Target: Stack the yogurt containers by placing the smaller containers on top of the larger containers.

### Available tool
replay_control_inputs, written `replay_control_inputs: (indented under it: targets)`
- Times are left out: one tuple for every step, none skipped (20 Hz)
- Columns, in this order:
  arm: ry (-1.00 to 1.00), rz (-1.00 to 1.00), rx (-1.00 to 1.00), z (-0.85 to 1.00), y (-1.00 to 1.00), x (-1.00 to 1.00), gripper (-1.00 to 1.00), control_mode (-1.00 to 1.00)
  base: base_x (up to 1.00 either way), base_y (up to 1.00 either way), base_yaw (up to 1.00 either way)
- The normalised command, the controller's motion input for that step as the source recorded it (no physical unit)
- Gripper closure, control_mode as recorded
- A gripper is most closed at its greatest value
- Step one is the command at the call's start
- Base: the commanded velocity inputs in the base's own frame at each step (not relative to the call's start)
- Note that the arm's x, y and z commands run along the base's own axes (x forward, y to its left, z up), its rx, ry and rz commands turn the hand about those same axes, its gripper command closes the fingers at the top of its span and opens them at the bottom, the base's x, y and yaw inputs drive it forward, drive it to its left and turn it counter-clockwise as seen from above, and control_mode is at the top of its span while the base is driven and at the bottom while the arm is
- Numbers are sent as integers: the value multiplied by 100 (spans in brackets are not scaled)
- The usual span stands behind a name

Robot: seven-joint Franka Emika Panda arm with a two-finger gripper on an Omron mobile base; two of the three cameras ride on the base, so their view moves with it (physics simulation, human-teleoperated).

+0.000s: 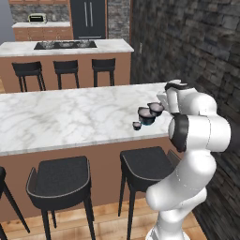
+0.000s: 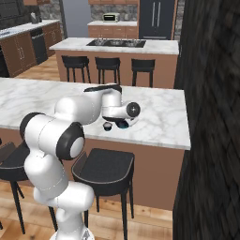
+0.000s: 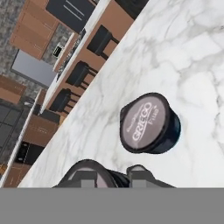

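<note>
The claw hangs low over a white marble counter with grey veining. Its tips grip one small cup, whose dark top shows between them. Just ahead of the claw, the large tub stands on the marble, lid reading "GRIEGO". From the left base view, another small cup sits just beside the tub. Black stools line the counter's front. Beyond it stands a second island with a cooktop, and a dark brick wall runs alongside.
</note>
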Motion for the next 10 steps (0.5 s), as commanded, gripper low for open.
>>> replay_control_inputs:
  targets:
    - [0, 0, 0, 0, 0, 3, 100, -100, 0, 0, 0]
    - [0, 0, 0, 0, 0, 11, 100, -100, 0, 0, 0]
    - [0, 0, 0, 0, 0, 12, 100, -100, 0, 0, 0]
    - [0, 0, 0, 0, 0, 12, 100, -100, 0, 0, 0]
    - [0, 0, 0, 0, 0, 13, 100, -100, 0, 0, 0]
    - [0, 0, 0, 0, 0, 14, 100, -100, 0, 0, 0]
    - [0, 0, 0, 0, 0, 19, 100, -100, 0, 0, 0]
    - [0, 0, 0, 0, 0, 19, 100, -100, 0, 0, 0]
    - [0, 0, 0, 0, 0, 22, 100, -100, 0, 0, 0]
    - [0, 0, 0, 0, 0, 24, 100, -100, 0, 0, 0]
